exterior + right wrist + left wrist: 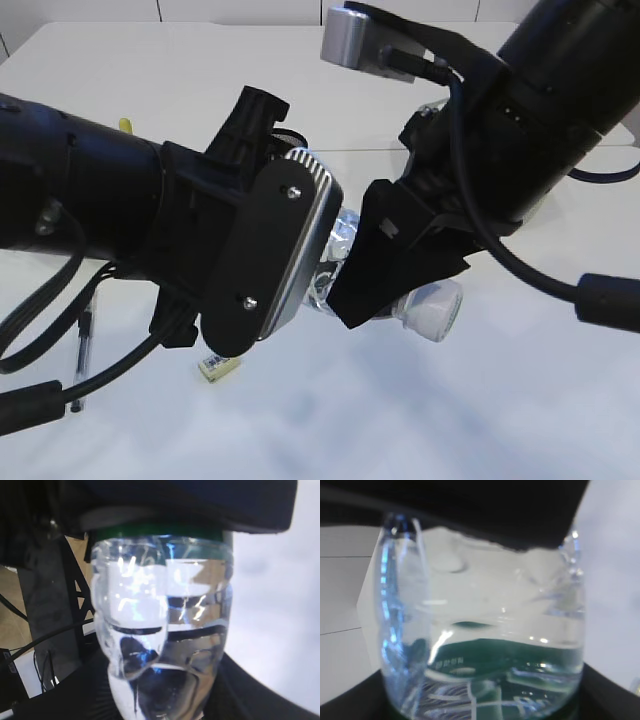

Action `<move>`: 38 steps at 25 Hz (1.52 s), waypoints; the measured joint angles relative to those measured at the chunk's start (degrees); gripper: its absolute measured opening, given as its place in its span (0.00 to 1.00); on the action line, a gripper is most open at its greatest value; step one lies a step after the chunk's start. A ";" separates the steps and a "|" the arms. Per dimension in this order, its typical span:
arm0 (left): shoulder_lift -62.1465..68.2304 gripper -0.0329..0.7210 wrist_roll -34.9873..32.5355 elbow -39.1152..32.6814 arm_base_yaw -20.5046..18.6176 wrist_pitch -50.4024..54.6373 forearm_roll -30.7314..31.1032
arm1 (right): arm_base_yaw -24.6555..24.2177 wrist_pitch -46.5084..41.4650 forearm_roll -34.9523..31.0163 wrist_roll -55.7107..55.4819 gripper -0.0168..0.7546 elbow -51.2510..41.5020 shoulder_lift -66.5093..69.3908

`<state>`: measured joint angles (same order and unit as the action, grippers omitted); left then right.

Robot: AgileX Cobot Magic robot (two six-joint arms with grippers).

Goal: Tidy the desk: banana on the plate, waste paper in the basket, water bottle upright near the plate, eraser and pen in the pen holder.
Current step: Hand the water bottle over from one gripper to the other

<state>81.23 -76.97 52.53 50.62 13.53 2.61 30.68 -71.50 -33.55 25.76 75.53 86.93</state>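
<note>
The water bottle (345,236) hangs sideways above the desk (420,430) between both grippers. My right gripper (400,290) is shut on its clear body (160,605) near the pale end (437,310). My left gripper (335,262) has its jaws close on either side of the green-labelled part (485,660); contact there is not visible. The eraser (218,366) lies on the desk under the left arm. The pen (84,350) lies further left. A yellow tip of the banana (125,125) peeks out behind the left arm. Plate, basket, pen holder and waste paper are mostly hidden or out of view.
The two arms fill the middle of the exterior view and hide much of the desk. A seam line (360,151) crosses the tabletop behind them. Black cables (40,330) hang from the left arm over the pen.
</note>
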 joint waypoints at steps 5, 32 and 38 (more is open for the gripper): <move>0.00 0.69 0.25 0.00 0.00 0.00 -0.32 | 0.00 0.00 -0.21 0.00 0.45 0.00 0.00; -0.13 0.60 0.25 0.00 -0.27 0.14 -0.32 | 0.00 -0.19 -0.80 0.28 0.56 0.00 0.00; -0.23 0.59 0.25 0.00 -0.27 0.14 -0.32 | 0.00 -0.22 -0.80 1.28 0.57 0.00 0.00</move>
<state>81.00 -76.72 52.53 50.35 13.67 2.29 30.68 -71.72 -34.35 27.04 75.53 86.93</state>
